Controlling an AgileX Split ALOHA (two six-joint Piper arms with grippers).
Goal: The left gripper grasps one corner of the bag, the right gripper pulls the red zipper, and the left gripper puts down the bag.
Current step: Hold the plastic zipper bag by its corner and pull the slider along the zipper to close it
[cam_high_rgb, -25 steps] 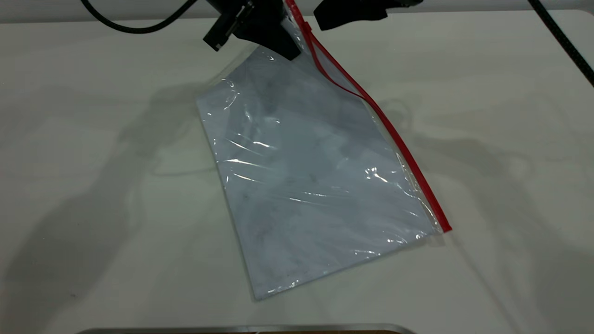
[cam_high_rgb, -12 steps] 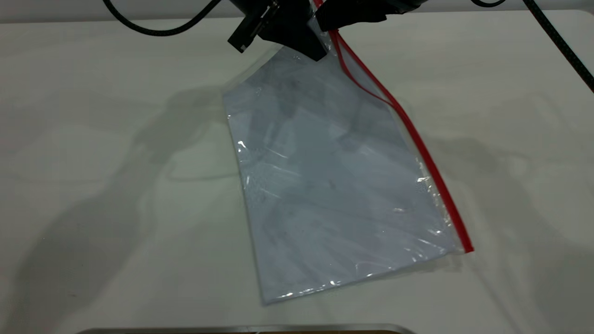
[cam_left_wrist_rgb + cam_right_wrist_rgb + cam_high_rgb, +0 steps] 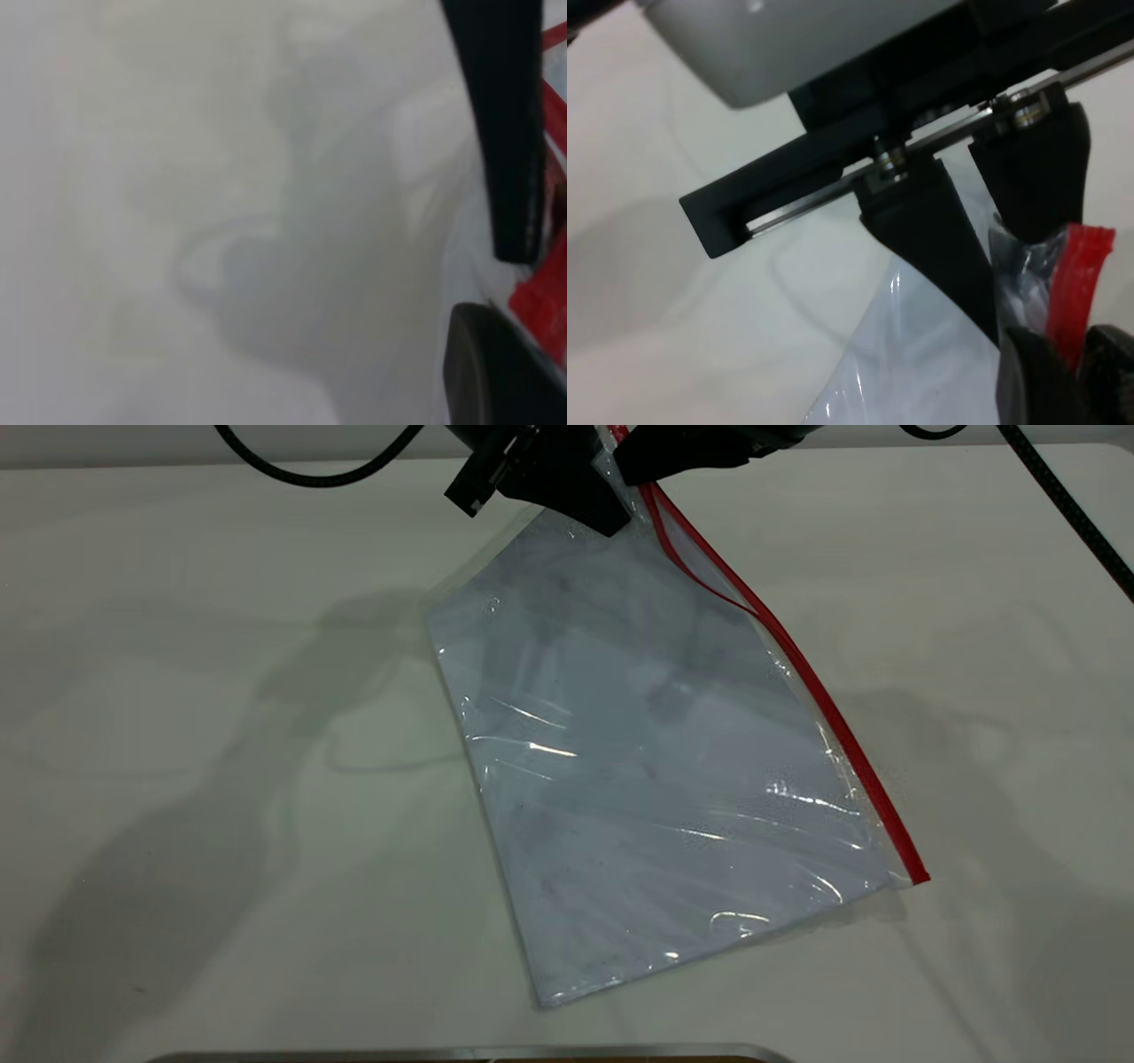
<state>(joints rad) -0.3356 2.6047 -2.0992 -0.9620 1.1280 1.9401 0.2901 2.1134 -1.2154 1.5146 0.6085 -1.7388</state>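
Observation:
The bag (image 3: 656, 779) is a clear pouch with white paper inside. It hangs tilted from its far corner, with its near edge on the table. My left gripper (image 3: 611, 514) is shut on that raised corner; its dark fingers (image 3: 500, 133) show in the left wrist view beside the plastic. The red zipper (image 3: 833, 726) runs down the bag's right edge, and its two tracks are split apart near the top. My right gripper (image 3: 633, 469) is shut on the red zipper (image 3: 1076, 301) just beside the left gripper, with the strip pinched between its fingertips (image 3: 1036, 381).
The white table (image 3: 177, 779) lies around the bag. Black cables (image 3: 1072, 505) cross the far corners. A metal edge (image 3: 461, 1054) runs along the near side of the table.
The left gripper has moved to the right with the bag's top corner. The bag's lower end has slid right across the table. The right gripper has closed in on the zipper.

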